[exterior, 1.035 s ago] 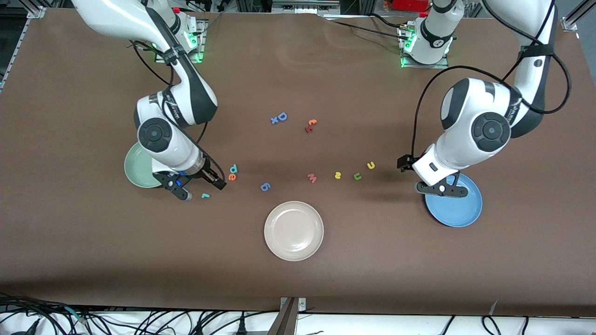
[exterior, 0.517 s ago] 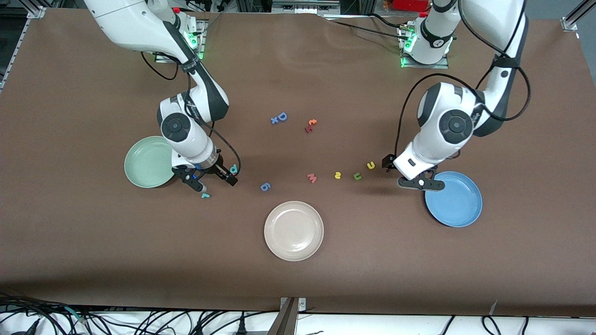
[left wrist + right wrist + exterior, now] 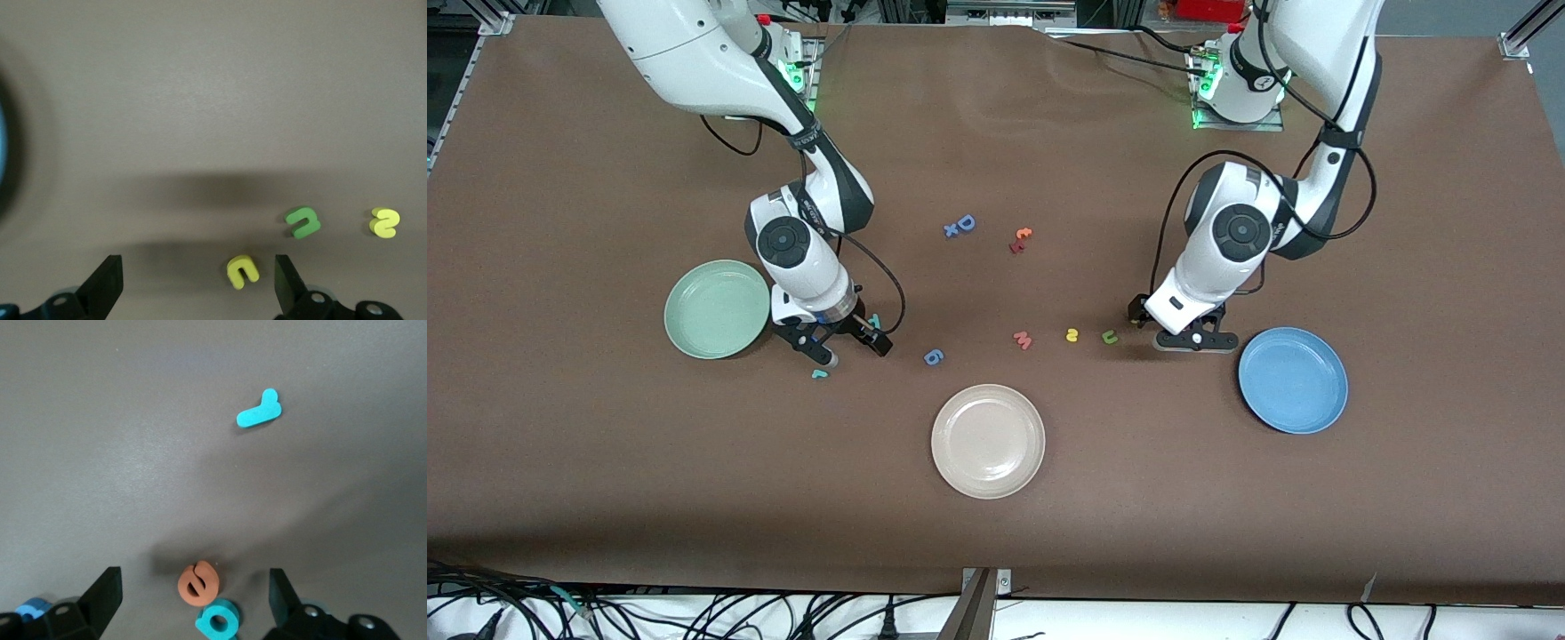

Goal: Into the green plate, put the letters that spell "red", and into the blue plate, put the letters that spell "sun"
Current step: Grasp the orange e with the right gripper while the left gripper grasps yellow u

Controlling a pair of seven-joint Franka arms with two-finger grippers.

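Note:
My right gripper (image 3: 852,351) is open over the orange e (image 3: 199,583) and the teal d (image 3: 219,620), which touch each other and lie between its fingers (image 3: 103,600). The thin teal r (image 3: 818,373) lies apart, nearer the front camera. The green plate (image 3: 718,308) sits beside this gripper, toward the right arm's end. My left gripper (image 3: 1163,331) is open over the yellow u (image 3: 243,271). The green n (image 3: 1109,337) and yellow s (image 3: 1072,335) lie just outside its fingers (image 3: 287,287). The blue plate (image 3: 1293,380) holds nothing.
A beige plate (image 3: 988,441) sits nearest the front camera in the middle. A blue g shape (image 3: 933,356) and a pink m (image 3: 1023,340) lie between the two grippers. A blue D with an x (image 3: 960,225) and an orange and red pair (image 3: 1020,240) lie farther back.
Both arms swung toward the table's middle. The right gripper went from beside the r to over the e and d. The left gripper left the blue plate and came over the yellow u.

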